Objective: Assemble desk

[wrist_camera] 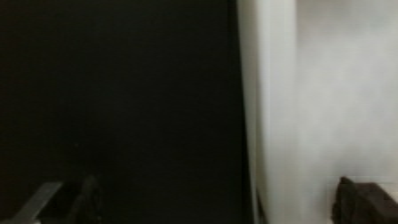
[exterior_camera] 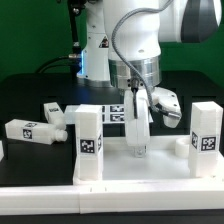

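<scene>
**Open hand reaches down over the desk panel**

In the exterior view the robot arm point(exterior_camera: 130, 40) comes down in the middle of the frame. The hand point(exterior_camera: 137, 150) points straight down. Its tip is low over the big white desk panel point(exterior_camera: 150, 172), which lies flat along the bottom of the frame.

Two legs stand up on the panel. The left standing leg point(exterior_camera: 90, 140) is at the panel's left corner, and the right standing leg point(exterior_camera: 205, 135) is near the right edge of the frame. Each one shows a black-and-white tag. The hand is between these two legs and touches neither one.

Two more legs lie on their sides on the dark surface point(exterior_camera: 20, 100), off the panel. The near lying leg point(exterior_camera: 30, 130) is at the left edge of the frame. The far lying leg point(exterior_camera: 57, 112) is a little higher and further right. The marker board point(exterior_camera: 112, 113) lies flat behind the hand, in the middle of the frame.

In the wrist view the hand is open, with its two fingers point(wrist_camera: 63, 200) far apart in the bottom corners. A white part point(wrist_camera: 320, 100) fills the right side of that frame, and the left side is dark. I cannot tell which piece this white part is. The finger at the bottom left has only dark space beside it, so the hand is not gripping anything.
</scene>
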Available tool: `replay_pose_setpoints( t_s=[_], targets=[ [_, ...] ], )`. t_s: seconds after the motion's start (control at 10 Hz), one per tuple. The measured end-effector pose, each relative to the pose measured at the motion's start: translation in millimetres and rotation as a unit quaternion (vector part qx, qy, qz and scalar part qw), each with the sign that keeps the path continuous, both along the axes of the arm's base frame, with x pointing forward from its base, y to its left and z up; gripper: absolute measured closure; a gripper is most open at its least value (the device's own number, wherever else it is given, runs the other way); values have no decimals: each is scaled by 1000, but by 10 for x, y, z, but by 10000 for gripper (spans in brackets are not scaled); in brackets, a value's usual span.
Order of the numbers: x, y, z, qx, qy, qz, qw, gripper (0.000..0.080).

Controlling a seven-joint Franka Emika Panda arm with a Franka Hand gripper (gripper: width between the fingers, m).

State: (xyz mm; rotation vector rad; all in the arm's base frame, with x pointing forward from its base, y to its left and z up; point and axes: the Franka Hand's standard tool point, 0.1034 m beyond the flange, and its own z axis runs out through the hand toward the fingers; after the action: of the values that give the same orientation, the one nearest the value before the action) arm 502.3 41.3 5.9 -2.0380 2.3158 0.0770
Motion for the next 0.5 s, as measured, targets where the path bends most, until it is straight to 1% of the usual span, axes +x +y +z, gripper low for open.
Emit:
replay_pose_setpoints(
  t_s=[0.1,0.2,0.3,0.4,0.5],
  targets=[
    [-1,2,-2,0,0,0,1000,179],
    [-2,2,-3,0,0,0,1000,362],
    [-2,2,-3,0,0,0,1000,362],
    [-2,2,-3,0,0,0,1000,564],
    [-2,2,-4,0,0,0,1000,697]
  ],
)
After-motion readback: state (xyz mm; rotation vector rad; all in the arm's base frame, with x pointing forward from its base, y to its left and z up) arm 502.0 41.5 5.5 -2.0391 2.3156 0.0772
